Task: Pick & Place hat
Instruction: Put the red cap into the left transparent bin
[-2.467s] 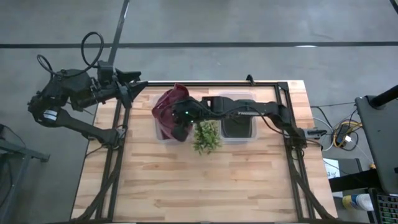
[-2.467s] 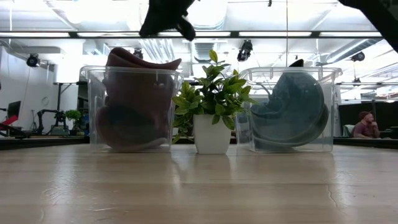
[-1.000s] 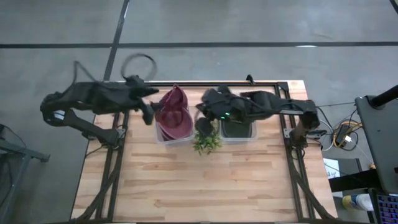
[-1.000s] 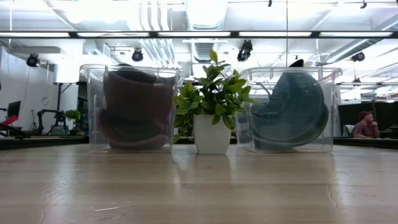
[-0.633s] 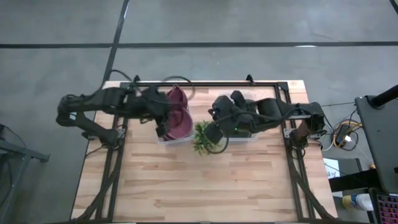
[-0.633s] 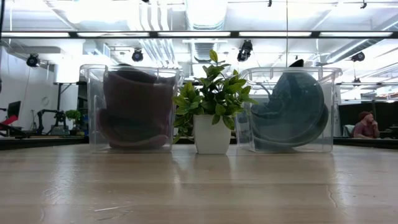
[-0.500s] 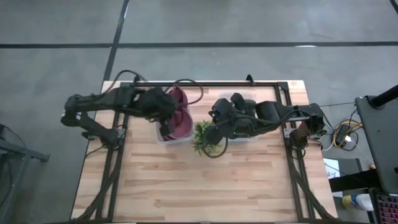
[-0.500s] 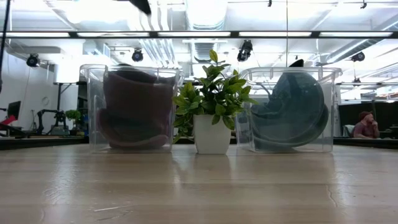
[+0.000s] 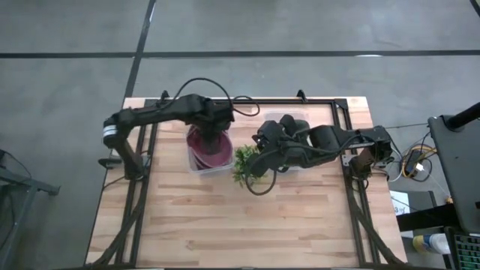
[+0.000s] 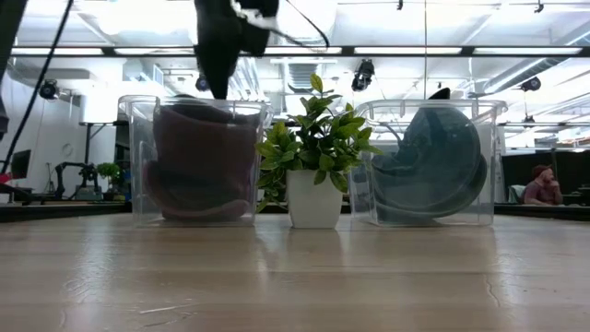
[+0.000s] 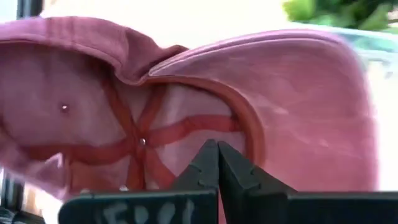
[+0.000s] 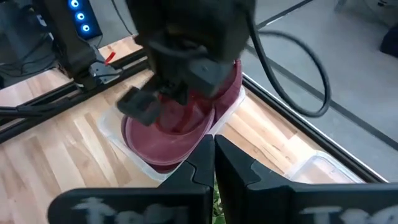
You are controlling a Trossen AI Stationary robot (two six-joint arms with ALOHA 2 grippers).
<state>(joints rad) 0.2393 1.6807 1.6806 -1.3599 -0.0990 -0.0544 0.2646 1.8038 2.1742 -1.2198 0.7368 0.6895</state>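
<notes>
**Now over the bins: left arm above the red hat, right arm by the plant**

Centrally on the wooden table (image 9: 225, 217) stands a small potted plant (image 10: 313, 152), and everything else can be placed from it. Just beside the plant, on the left arm's side, sits a clear plastic bin (image 10: 138, 166) holding the maroon hat (image 10: 198, 161), which fills most of the bin and rises to its rim. On the plant's other side a second clear bin (image 10: 493, 161) holds a dark teal hat (image 10: 433, 166).

The left gripper (image 11: 217, 163) hangs directly above the maroon hat's bin, pointing down at the hat; in its own wrist view the two dark fingers meet at their tips, jaws together, with nothing between them, and the hat's inner seams and brim fill the view behind. From table height the left arm shows as a dark shape reaching down to the bin's top edge.

The right gripper (image 12: 214, 151) sits over the plant, close to the second bin. Its fingers are likewise pressed together and hold nothing. Its wrist camera looks across to the maroon hat in its bin, with the left arm above it.

Beyond the table, on the second bin's side of the plant, a person (image 10: 544, 186) is in the room.
</notes>
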